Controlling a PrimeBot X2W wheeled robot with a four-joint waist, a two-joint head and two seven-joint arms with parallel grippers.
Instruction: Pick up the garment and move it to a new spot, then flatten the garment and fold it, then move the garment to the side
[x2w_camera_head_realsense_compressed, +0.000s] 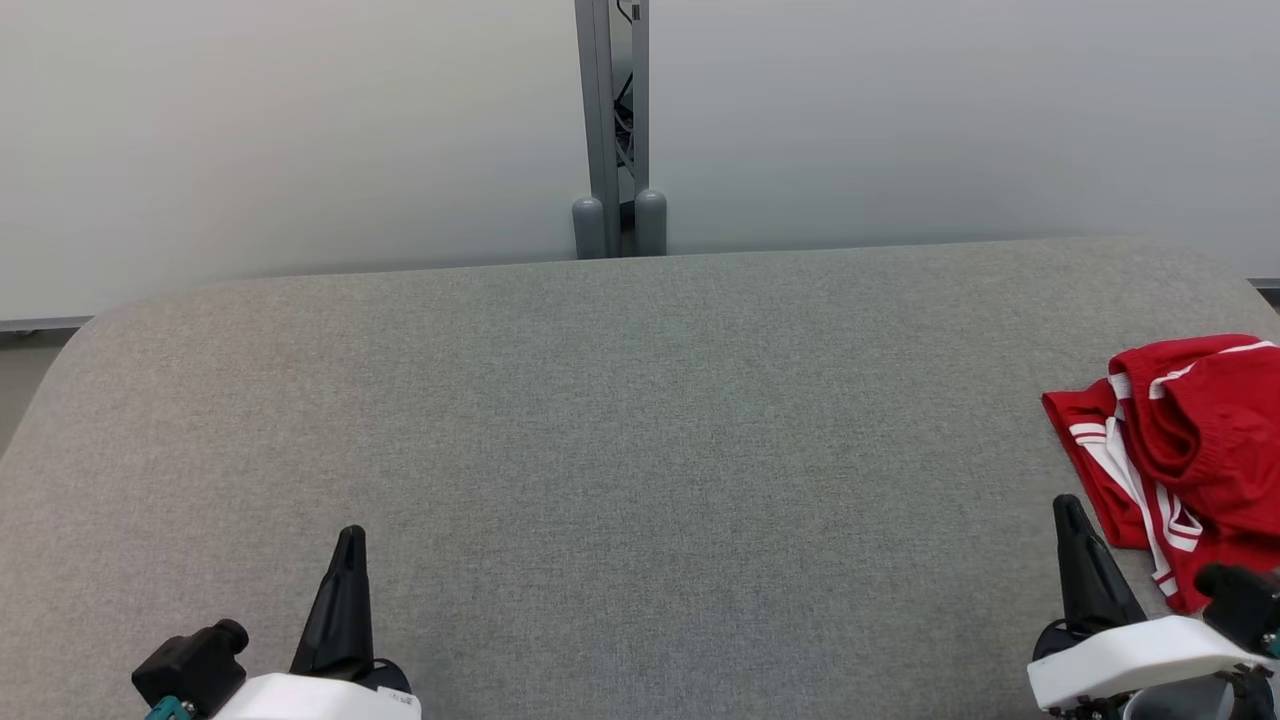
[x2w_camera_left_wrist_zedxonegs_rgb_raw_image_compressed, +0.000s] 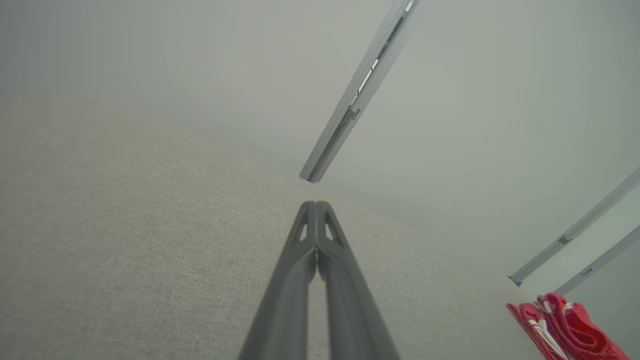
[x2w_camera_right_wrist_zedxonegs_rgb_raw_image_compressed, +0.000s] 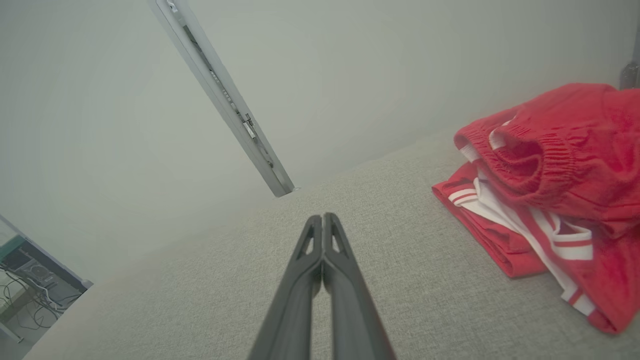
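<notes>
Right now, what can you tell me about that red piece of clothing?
The red garment looks like soft shorts with white side stripes and a ribbed elastic waistband. It lies crumpled in a loose heap at the right edge of the grey padded table. Only the table visibly touches it; the right gripper is apart.

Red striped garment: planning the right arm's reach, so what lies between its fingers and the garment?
Bare grey fabric tabletop lies between the right gripper and the red white-striped garment, as the right wrist view shows.
</notes>
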